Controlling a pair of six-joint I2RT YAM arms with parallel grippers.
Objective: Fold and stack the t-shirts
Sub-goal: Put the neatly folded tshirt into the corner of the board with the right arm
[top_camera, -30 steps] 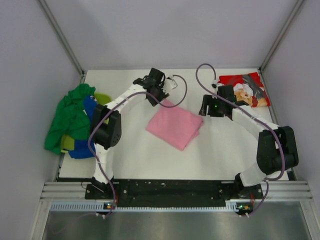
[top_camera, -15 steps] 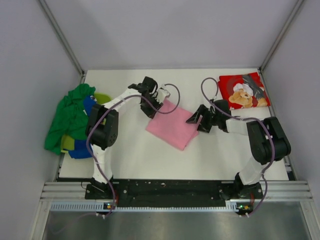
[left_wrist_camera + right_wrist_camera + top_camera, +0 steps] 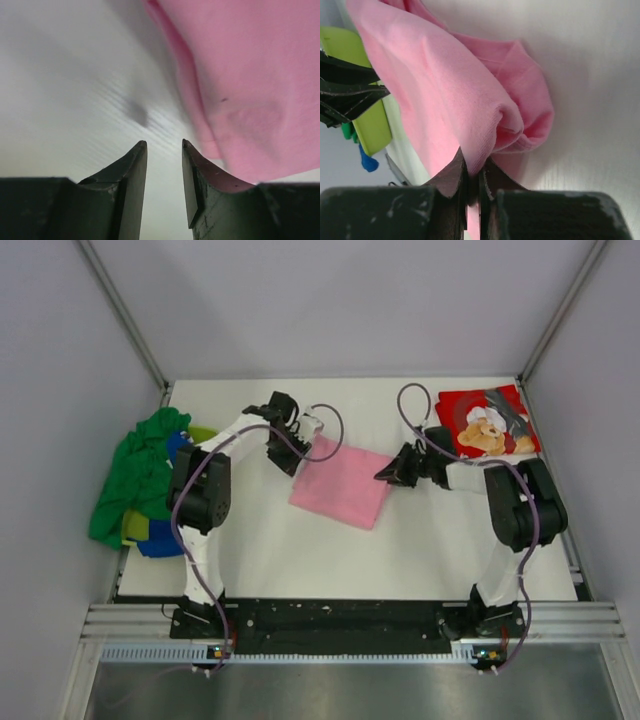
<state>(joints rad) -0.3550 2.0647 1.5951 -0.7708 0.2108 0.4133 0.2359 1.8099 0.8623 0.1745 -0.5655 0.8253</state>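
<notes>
The right jaws pinch the pink t-shirt [image 3: 340, 485] at 3 o'clock, the left jaws spread empty; 1-sided pulling could unfold it.

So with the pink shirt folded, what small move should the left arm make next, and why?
Probably shift the left gripper sideways onto the edge of the pink t-shirt and close. Its jaws stand apart over bare table, the cloth beside one finger, while the right gripper is shut on the opposite side; a second grip should keep the fold flat when moved.
</notes>
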